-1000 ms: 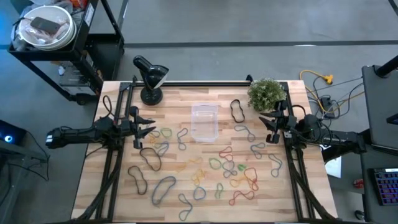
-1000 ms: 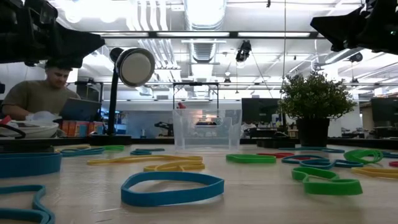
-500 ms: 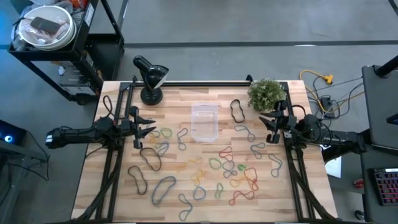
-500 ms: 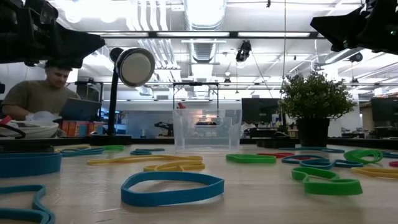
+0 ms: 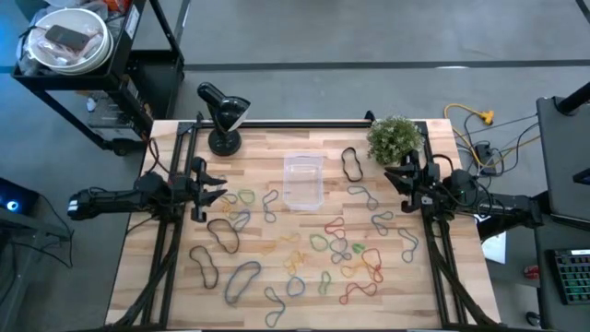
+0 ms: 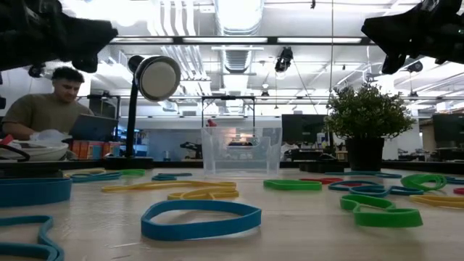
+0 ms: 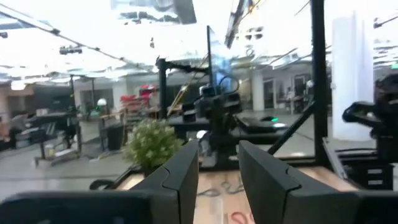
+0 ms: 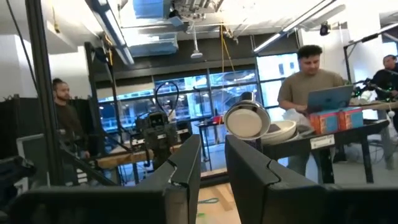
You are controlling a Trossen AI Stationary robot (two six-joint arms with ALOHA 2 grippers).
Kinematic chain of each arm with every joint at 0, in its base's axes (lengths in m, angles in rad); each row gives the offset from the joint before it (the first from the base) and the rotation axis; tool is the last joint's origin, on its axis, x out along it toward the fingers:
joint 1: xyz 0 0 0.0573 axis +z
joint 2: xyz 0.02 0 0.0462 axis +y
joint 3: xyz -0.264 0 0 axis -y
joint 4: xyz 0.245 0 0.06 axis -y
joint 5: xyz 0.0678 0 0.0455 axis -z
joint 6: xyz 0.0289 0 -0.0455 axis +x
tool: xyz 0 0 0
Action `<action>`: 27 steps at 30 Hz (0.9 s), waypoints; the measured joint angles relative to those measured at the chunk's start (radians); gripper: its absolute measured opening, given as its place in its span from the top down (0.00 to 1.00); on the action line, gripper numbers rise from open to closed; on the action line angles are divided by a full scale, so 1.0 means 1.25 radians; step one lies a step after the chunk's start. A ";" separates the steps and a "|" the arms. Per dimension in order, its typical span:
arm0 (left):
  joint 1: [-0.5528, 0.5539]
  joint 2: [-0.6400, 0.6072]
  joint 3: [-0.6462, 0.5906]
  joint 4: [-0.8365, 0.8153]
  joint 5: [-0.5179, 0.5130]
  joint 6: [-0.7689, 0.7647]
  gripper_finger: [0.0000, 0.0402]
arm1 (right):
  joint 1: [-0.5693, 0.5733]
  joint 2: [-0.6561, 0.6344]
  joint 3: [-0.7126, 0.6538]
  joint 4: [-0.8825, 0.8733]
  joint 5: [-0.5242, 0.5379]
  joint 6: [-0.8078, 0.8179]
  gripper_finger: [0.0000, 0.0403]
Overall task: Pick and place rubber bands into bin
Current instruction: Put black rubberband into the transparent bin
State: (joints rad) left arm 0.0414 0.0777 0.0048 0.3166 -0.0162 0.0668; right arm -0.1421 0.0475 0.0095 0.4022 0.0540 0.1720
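A: Where do things stand?

B: The bands lie loose across the worktop; the bin sits mid-worktop towards the back and looks empty. The left gripper hangs at the left edge, the right gripper at the right edge, both raised. Each pair of fingers stands a little apart with nothing between them.

A: So the first pick. How would you do it well?

B: Choose a band lying alone, like the green one just beside the left gripper. Come straight down with one finger inside the loop and one outside, then pinch a single strand; they're thin and floppy.

A: Anything in the way?

B: The lamp and plant stand at the back corners, clear of the bin. The tangle right of centre risks lifting several at once. A person works behind the worktop, well apart.
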 joint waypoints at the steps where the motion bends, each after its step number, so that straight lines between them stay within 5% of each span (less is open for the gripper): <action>1: 0.000 -0.001 0.000 0.001 -0.009 0.002 0.75 | 0.000 0.000 0.000 0.002 0.000 -0.005 0.83; 7: 0.001 -0.003 0.000 0.030 -0.059 -0.055 0.75 | 0.000 0.000 0.000 0.023 -0.011 0.039 0.83; 17: 0.000 0.005 0.000 0.055 -0.009 -0.044 0.75 | 0.000 0.001 0.000 0.212 -0.231 -0.136 0.83; 27: 0.000 0.011 0.000 0.105 0.003 -0.067 0.75 | 0.000 0.006 0.056 0.216 -0.282 -0.142 0.83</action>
State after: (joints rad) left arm 0.0414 0.0912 0.0048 0.4478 -0.0123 -0.0166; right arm -0.1417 0.0545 0.0800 0.6722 -0.2991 -0.0058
